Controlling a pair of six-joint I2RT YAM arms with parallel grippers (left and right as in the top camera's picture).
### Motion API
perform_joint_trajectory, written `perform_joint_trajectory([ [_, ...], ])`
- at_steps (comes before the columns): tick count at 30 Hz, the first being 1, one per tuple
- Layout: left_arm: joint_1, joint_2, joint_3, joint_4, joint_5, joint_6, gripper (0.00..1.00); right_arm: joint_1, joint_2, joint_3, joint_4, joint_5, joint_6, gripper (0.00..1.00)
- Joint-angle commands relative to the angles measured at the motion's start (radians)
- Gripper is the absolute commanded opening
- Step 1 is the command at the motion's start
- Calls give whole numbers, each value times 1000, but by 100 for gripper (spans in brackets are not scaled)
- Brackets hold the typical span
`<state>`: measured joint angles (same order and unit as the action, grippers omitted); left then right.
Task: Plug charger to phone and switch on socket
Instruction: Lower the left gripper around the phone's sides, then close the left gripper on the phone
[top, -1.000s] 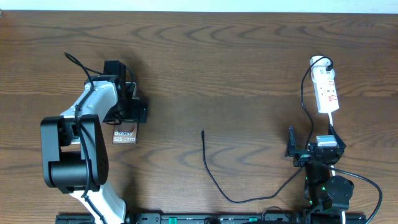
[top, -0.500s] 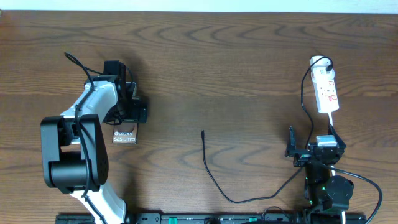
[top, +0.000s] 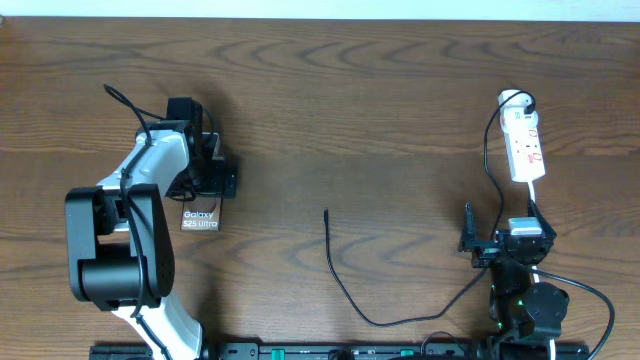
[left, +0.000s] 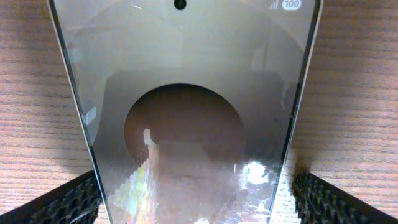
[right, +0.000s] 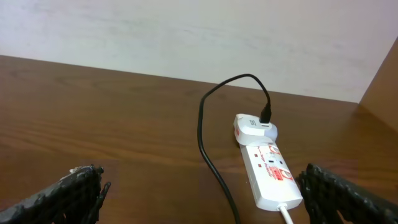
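From overhead we see the left gripper (top: 203, 185) low over the upper part of the phone (top: 198, 218), which lies flat on the wooden table (top: 330, 100) at the left with its white "Galaxy" lettering showing just below the claw. The charger (top: 340, 285) is well apart from the phone: its plug tip rests on bare wood near the middle, and the black cable curves down and away to the right. The socket (top: 526, 145) lies at the far right, and the right gripper (top: 506, 236) sits nearer the front edge, short of it and touching nothing. In the left wrist view the phone fills the frame, its glass reflecting the arm. The two black fingertips (left: 68, 199) stand spread wide, one on each side of its long edges; whether they touch it we cannot tell. In the right wrist view the fingertips (right: 348, 193) are spread wide with nothing between them. The socket lies ahead, with the black cable plugged into a white adapter (right: 252, 126) at its far end.
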<state>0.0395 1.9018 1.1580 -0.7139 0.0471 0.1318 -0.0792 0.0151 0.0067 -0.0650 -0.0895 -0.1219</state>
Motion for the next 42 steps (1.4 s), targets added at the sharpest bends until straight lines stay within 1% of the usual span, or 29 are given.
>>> perform_joint_trajectory([
  [1, 3, 37, -42, -14, -36, 7, 98, 9, -2, -1, -5, 5, -14, 99],
  [26, 3, 37, -42, -30, -36, 29, 98, 9, -2, -1, -5, 5, -14, 99],
  [36, 3, 37, -42, -28, -36, 29, 91, 9, -2, -1, -5, 5, -14, 99],
  [42, 3, 37, -42, -28, -36, 29, 91, 9, -2, -1, -5, 5, -14, 99],
])
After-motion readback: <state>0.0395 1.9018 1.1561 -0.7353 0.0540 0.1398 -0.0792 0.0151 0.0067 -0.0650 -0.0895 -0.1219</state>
